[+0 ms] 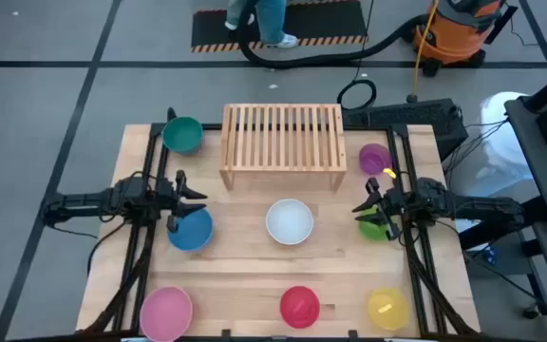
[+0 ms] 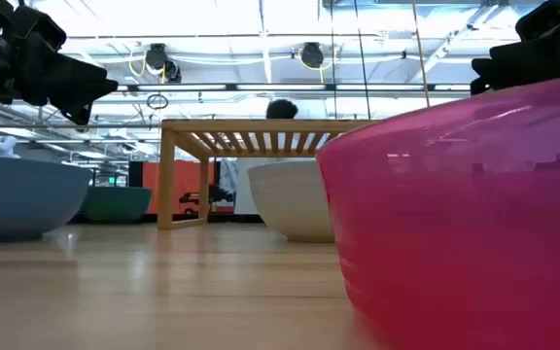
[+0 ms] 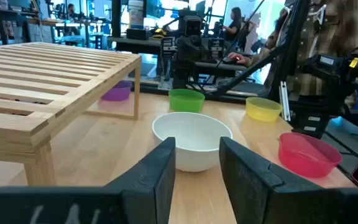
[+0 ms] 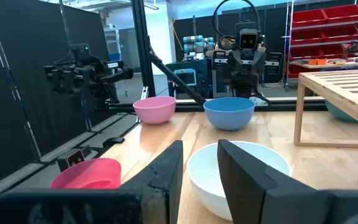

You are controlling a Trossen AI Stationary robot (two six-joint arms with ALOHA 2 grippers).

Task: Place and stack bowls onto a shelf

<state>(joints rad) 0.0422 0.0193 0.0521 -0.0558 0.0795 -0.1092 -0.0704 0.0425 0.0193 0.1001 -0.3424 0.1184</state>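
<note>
The light-wood shelf (image 1: 281, 144) stands on its legs at the table's far middle, nothing on its slatted top. Bowls sit apart on the table: teal (image 1: 182, 134), blue (image 1: 190, 229), white (image 1: 290, 220), purple (image 1: 375, 158), green (image 1: 376, 229), pink (image 1: 166, 313), red (image 1: 299, 306), yellow (image 1: 387, 309). My left gripper (image 1: 198, 197) hovers open above the blue bowl's far rim, pointing level at the white bowl (image 3: 192, 138). My right gripper (image 1: 359, 210) hovers open over the green bowl, also pointing at the white bowl (image 4: 241, 171). Nothing is between either pair of fingers.
Bare wood lies between the shelf and the white bowl and along the middle of the table. Black frame rails (image 1: 416, 275) run down both table sides. Beyond the far edge are a person's legs (image 1: 269, 19), a black hose and an orange vacuum (image 1: 459, 33).
</note>
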